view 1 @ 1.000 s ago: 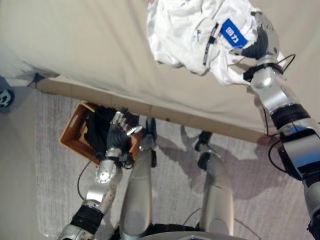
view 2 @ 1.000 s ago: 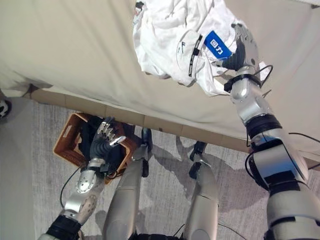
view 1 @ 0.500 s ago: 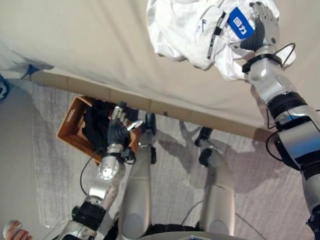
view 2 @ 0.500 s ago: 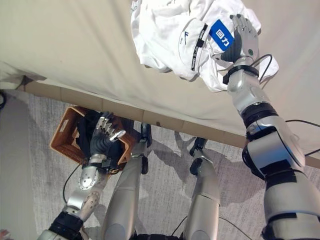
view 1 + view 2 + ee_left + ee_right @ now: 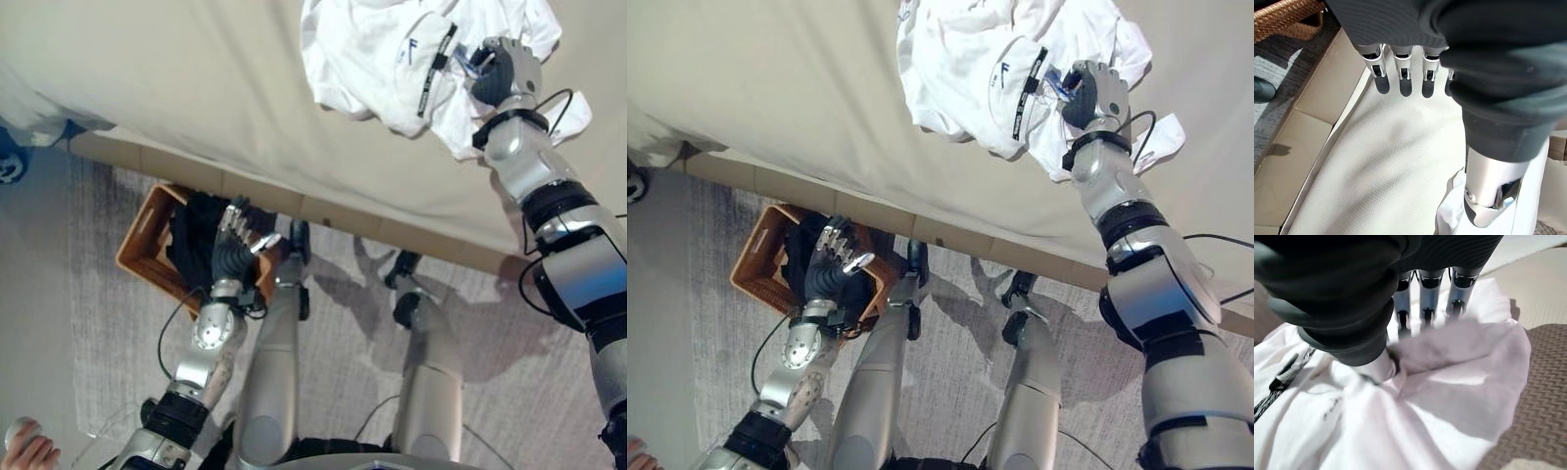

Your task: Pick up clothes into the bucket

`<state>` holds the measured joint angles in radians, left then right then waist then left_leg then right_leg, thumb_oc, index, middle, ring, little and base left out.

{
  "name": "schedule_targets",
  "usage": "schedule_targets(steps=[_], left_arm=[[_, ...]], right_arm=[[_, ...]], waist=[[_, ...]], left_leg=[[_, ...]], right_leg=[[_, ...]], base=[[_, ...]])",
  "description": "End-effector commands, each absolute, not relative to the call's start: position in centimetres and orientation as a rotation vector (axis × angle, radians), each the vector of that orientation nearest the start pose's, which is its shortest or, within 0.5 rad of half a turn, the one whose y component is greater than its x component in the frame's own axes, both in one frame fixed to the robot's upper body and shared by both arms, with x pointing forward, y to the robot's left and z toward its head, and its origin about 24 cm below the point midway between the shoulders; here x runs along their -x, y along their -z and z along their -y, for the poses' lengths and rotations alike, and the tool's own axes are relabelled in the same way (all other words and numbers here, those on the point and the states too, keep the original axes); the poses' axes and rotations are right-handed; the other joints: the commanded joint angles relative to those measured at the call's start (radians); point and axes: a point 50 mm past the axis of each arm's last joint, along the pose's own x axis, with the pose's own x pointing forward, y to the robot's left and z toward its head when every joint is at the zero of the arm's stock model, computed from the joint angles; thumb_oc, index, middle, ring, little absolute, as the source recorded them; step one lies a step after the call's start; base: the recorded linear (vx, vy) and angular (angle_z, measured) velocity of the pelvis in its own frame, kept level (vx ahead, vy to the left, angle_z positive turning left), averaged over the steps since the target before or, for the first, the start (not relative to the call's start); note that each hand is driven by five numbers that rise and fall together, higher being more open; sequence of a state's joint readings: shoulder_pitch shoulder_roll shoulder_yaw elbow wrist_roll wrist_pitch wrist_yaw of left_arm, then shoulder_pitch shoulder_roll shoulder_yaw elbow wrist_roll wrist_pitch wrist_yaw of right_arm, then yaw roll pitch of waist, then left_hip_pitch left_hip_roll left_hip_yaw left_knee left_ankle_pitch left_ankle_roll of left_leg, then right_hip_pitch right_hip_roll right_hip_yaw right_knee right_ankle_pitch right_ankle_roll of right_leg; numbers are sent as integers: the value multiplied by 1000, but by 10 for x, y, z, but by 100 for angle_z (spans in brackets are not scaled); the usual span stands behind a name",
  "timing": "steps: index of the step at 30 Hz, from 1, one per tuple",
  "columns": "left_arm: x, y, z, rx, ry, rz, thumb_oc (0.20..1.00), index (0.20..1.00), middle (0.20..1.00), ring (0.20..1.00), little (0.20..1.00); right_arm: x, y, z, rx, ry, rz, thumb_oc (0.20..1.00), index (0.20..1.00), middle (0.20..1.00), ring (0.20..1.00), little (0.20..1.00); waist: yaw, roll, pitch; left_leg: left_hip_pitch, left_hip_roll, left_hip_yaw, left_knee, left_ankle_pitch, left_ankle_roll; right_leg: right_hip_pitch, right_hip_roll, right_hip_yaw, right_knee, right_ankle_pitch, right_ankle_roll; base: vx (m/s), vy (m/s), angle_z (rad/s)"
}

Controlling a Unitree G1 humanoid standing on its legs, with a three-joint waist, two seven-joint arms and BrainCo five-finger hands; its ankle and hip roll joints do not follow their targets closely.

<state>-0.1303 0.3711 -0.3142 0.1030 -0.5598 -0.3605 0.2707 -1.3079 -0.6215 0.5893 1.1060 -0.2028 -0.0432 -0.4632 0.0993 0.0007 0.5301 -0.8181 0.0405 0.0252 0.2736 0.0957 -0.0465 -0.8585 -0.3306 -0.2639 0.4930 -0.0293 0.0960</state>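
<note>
Already the right hand (image 5: 502, 70) is curling its fingers into the white shirt (image 5: 392, 54) on the far bed, while the left hand (image 5: 235, 250), fingers apart, is hovering over the part-filled basket (image 5: 137, 257)

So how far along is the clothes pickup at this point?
Done: dark clothing already lies in the wicker basket on the floor. In hand: the right hand has its fingers curled into the white garment, which lies on the beige bed. The left hand hovers open over the basket. Left: lift the garment and carry it to the basket.
</note>
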Motion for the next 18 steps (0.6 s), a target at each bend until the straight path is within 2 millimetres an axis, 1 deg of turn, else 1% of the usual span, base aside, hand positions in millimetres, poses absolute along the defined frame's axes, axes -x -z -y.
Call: schedule_targets(steps=[1, 7, 11, 14, 15, 16, 17, 18], left_arm=[[-263, -85, -165, 242, -9, 311, 1000, 1000, 1000, 1000, 1000], [-264, -83, -165, 242, -17, 302, 1000, 1000, 1000, 1000, 1000], [-265, -83, -166, 243, -36, 304, 1000, 1000, 1000, 1000, 1000], [-266, -80, -168, 240, -50, 296, 1000, 1000, 1000, 1000, 1000], [-266, -80, -168, 239, -50, 295, 1000, 1000, 1000, 1000, 1000], [-268, -81, -168, 232, -57, 297, 1000, 1000, 1000, 1000, 1000], [-267, -78, -168, 232, -58, 286, 1000, 1000, 1000, 1000, 1000], [-268, -79, -170, 228, -62, 289, 1000, 1000, 1000, 1000, 1000]], right_arm=[[-407, -316, 228, 1091, 533, 496, 200, 200, 200, 200, 200], [-407, -316, 226, 1052, 528, 507, 200, 200, 200, 200, 200], [-406, -312, 217, 1004, 492, 549, 200, 200, 200, 200, 200], [-401, -308, 210, 943, 455, 602, 200, 200, 200, 200, 200], [-401, -308, 210, 942, 455, 601, 200, 200, 200, 200, 200], [-395, -306, 207, 890, 432, 648, 200, 200, 200, 200, 200], [-396, -302, 207, 892, 427, 639, 200, 200, 200, 200, 200], [-391, -297, 207, 847, 413, 662, 200, 200, 200, 200, 200]], waist=[[4, 16, -10], [3, 17, -10], [-5, 12, -10], [-13, 1, -10], [-12, 0, -10], [-27, -14, -10], [-24, -13, -10], [-34, -21, -10]], left_leg=[[-55, 21, -18, 113, -112, -29], [-52, 21, -16, 104, -107, -29], [-27, 23, -11, 90, -104, -29], [6, 25, -8, 81, -103, -31], [7, 25, -8, 81, -103, -31], [10, 25, -1, 67, -71, -25], [36, 29, -6, 72, -101, -33], [46, 28, 1, 53, -70, -26]], right_leg=[[58, -55, 32, -99, 79, 114], [63, -57, 28, -108, 83, 116], [83, -57, 23, -117, 89, 117], [114, -56, 20, -127, 93, 118], [116, -56, 20, -127, 93, 118], [128, -62, 6, -150, 125, 107], [148, -58, 16, -139, 98, 119], [163, -62, 3, -163, 129, 110]], base=[[0, 0, 0], [0, 0, 0], [0, 0, 0], [0, 0, 0], [-68, 2, 1], [0, 0, 0], [-72, -7, 2], [0, 0, 0]])
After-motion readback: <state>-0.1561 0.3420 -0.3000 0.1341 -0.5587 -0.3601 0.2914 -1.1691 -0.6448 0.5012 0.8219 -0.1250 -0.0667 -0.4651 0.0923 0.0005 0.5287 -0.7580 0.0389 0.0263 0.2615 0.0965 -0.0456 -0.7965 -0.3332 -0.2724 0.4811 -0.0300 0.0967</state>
